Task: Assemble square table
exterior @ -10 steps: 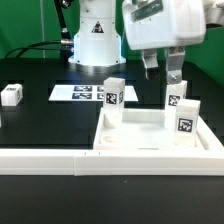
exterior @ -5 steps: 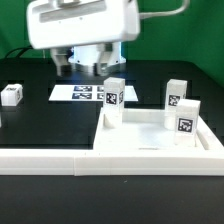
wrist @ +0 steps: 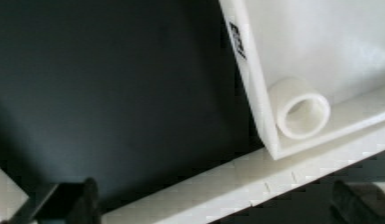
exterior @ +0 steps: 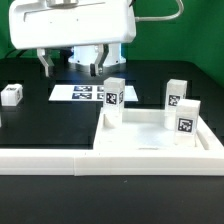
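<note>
The white square tabletop (exterior: 150, 138) lies flat at the exterior view's right, set against the white rail. Three white tagged legs stand upright on its corners: one at the back left (exterior: 113, 95), one at the back right (exterior: 176, 95), one at the front right (exterior: 185, 118). A further loose leg (exterior: 11, 95) lies on the black table at the far left. My gripper (exterior: 73, 66) hangs open and empty above the black table, to the left of the tabletop. In the wrist view the gripper (wrist: 215, 205) is open, and a tabletop corner with a round socket (wrist: 304, 115) shows.
The marker board (exterior: 85, 92) lies flat behind the tabletop's left side. The long white L-shaped rail (exterior: 50, 160) runs along the front and also shows in the wrist view (wrist: 260, 180). The robot base (exterior: 92, 45) stands at the back.
My gripper has moved from above the right-hand legs to the exterior view's left and now hangs over the black table. It stays open and empty. The legs have not moved.
</note>
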